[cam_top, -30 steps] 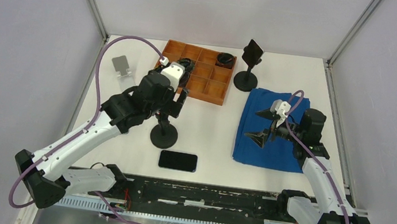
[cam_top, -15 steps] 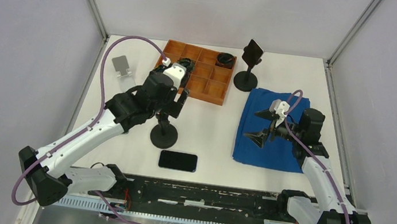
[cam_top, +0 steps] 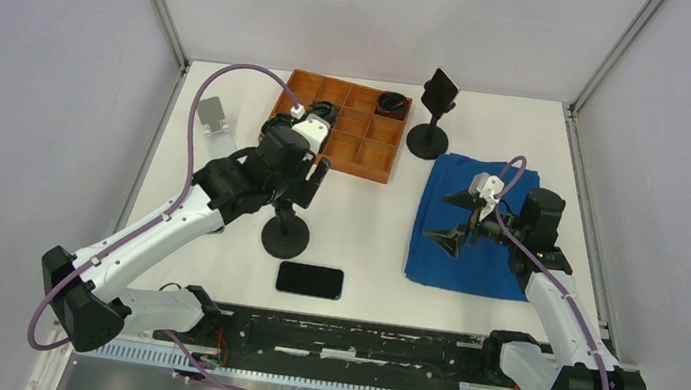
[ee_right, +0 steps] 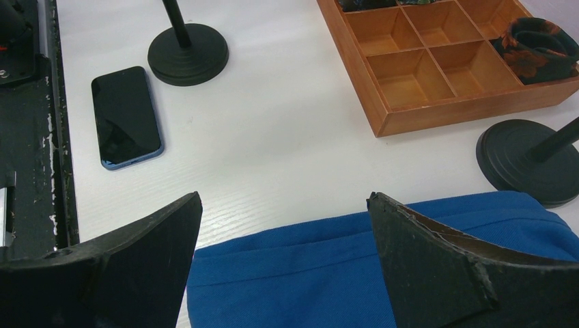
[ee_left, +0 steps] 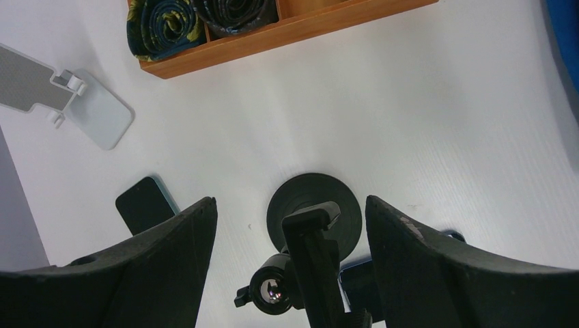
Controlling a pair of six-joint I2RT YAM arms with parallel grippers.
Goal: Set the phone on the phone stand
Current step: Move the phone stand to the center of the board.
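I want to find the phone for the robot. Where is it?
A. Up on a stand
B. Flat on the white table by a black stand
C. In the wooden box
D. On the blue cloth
B: the phone lies flat, screen up, on the white table, just in front of the round foot of the black stand.

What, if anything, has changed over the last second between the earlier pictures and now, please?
The left gripper, open, has come down slightly above the near black round-based phone stand. Nothing was grasped or released. The black phone, the open right gripper and the blue cloth stayed put.
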